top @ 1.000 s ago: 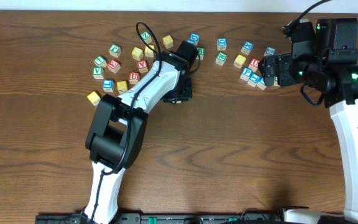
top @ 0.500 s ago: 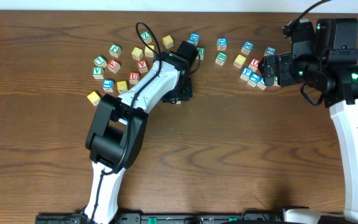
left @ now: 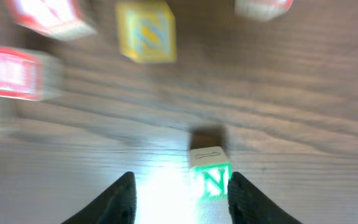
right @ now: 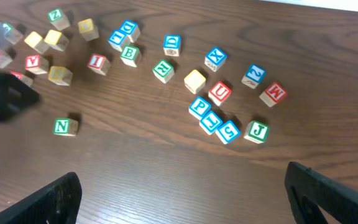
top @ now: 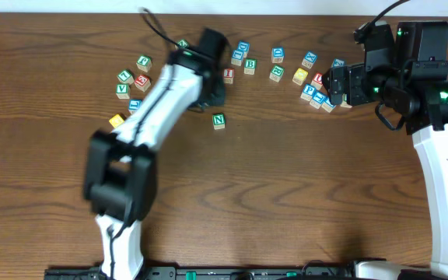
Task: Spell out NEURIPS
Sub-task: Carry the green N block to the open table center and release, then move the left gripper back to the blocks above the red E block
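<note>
Hanging over the desk [top: 286, 179] with its fingers parted, the left tool [left: 182, 198] is seen released, and nothing is held in it. In its wrist view the green N cube [left: 211, 179] is found on the wood below, between the two fingertips and nearer one of them. From overhead the cube is seen standing alone, clear of the tool, on the side toward the arm's base. Ahead of this tool a yellow lettered cube [left: 145, 31] and a red-lettered cube [left: 14, 71] are shown blurred. The right tool [right: 182, 177] is spread fully wide and nothing is grasped or touched by it. Ahead of it the red U cube [right: 219, 92], the blue P cube [right: 199, 107] and a plain yellow cube [right: 195, 81] are clustered close together. The red I cube [right: 96, 61] is set well apart from these, over toward the left arm [right: 2, 99].
</note>
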Robot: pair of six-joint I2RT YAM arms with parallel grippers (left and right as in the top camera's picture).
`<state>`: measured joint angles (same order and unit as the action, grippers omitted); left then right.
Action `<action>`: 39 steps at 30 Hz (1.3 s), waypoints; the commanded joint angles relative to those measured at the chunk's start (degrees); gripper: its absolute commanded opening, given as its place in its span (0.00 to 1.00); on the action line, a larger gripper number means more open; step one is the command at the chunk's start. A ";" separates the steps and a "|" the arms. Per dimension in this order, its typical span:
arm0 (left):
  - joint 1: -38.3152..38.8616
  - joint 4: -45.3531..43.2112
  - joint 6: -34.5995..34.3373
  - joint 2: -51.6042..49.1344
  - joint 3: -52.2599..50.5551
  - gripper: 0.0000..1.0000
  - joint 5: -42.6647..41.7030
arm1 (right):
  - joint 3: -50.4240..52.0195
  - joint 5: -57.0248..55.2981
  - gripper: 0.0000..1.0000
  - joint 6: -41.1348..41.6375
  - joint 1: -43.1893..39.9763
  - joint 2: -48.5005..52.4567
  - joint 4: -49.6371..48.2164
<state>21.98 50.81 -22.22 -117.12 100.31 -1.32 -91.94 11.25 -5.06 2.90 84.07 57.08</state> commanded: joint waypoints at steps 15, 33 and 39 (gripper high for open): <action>-12.72 5.81 5.31 19.82 2.47 0.66 0.96 | -8.13 1.64 0.98 7.21 1.11 6.21 2.16; -14.21 6.97 7.21 19.74 2.29 0.73 1.01 | -34.88 -0.81 0.97 11.13 2.43 26.60 17.99; -14.21 6.99 7.21 19.67 2.29 0.73 1.03 | -36.17 -0.79 0.94 12.98 2.47 26.69 16.57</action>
<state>7.97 57.67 -16.01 -97.41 102.30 -1.10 -125.69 10.68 6.09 5.02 110.74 73.87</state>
